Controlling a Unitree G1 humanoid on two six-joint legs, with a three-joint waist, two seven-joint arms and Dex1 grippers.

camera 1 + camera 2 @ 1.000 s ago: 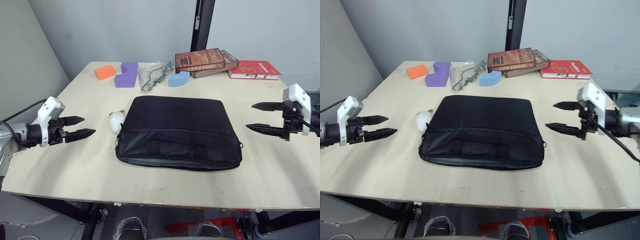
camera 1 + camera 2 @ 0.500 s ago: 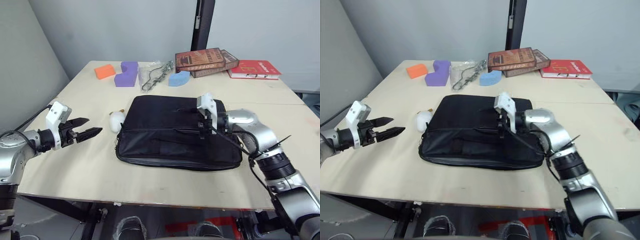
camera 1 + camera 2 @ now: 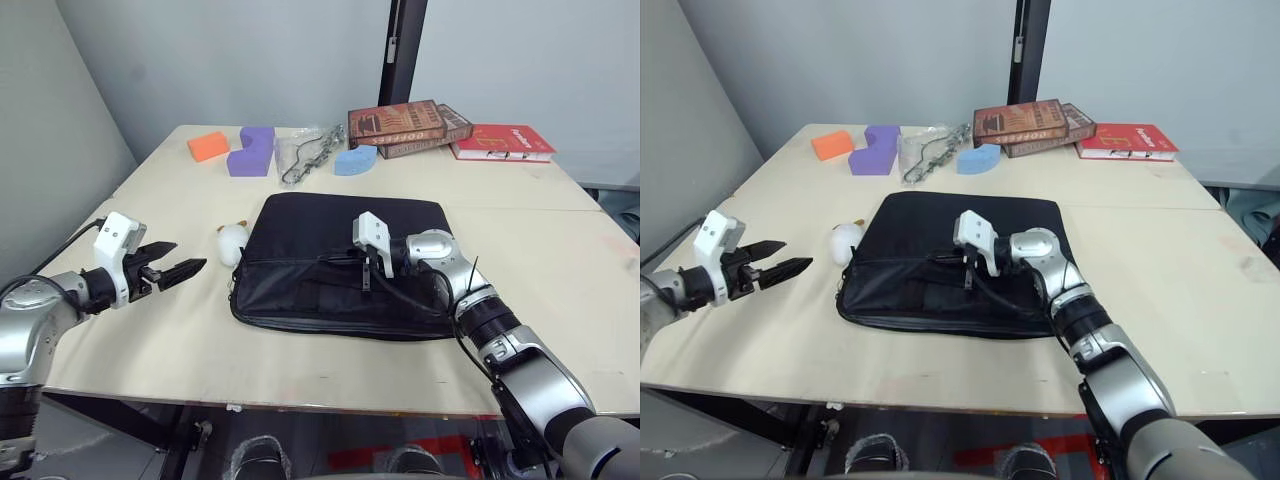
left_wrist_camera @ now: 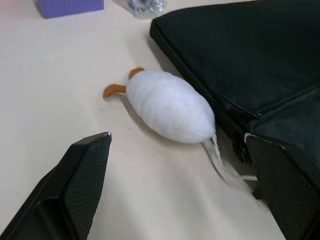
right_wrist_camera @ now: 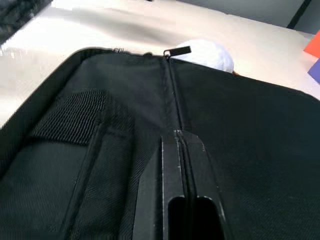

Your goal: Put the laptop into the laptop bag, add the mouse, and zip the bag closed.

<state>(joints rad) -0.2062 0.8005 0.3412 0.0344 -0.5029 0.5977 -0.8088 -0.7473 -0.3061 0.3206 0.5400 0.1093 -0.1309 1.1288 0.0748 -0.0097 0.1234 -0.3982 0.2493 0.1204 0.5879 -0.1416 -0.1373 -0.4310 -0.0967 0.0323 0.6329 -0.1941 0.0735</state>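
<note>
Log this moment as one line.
right gripper: shut, on laptop bag zipper line | left gripper: open, beside white plush | bag flat on table

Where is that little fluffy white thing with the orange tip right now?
The fluffy white lump lies on the table against the black laptop bag's left edge, just ahead of the open left gripper.

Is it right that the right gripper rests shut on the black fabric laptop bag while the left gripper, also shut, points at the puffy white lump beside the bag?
Not quite. The left gripper is open: the left wrist view shows its two black fingers spread wide apart, with the puffy white lump between and beyond them. The rest holds: the right gripper rests shut on the black fabric laptop bag.
</note>
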